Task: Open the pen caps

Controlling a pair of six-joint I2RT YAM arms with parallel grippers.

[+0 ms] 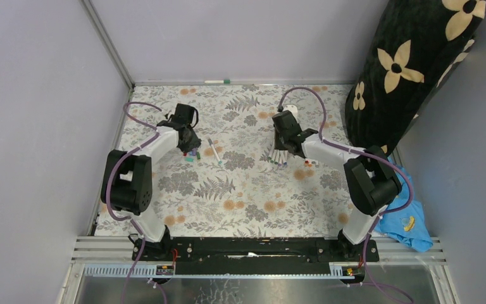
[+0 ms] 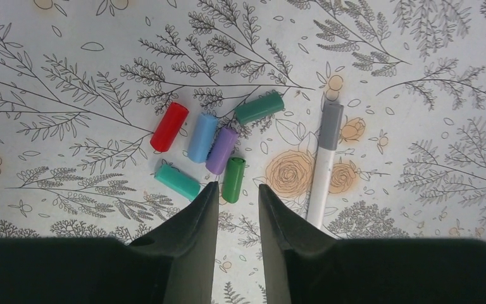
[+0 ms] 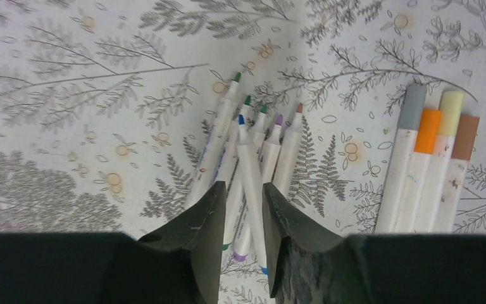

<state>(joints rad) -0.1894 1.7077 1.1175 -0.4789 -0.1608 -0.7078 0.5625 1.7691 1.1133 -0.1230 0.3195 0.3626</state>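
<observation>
Several loose pen caps lie bunched on the floral table cover just past my left gripper (image 2: pixel 237 187): red (image 2: pixel 169 126), light blue (image 2: pixel 202 137), purple (image 2: pixel 221 151), dark green (image 2: pixel 259 108), green (image 2: pixel 233 180) and teal (image 2: pixel 177 182). That gripper is open and holds nothing. To its right lies a white pen with a grey cap (image 2: pixel 331 126). My right gripper (image 3: pixel 243 187) hangs open over a pile of uncapped pens (image 3: pixel 253 158), which show through its gap. Beside them lie capped pens with grey (image 3: pixel 412 106), orange (image 3: pixel 428 130), pale yellow (image 3: pixel 450 112) and brown (image 3: pixel 464 137) caps.
A tall black bag with cream flowers (image 1: pixel 411 63) stands at the back right. A blue cloth (image 1: pixel 411 221) lies off the table's right edge. One more white pen (image 1: pixel 217 82) rests along the back wall. Grey walls close in the left and back.
</observation>
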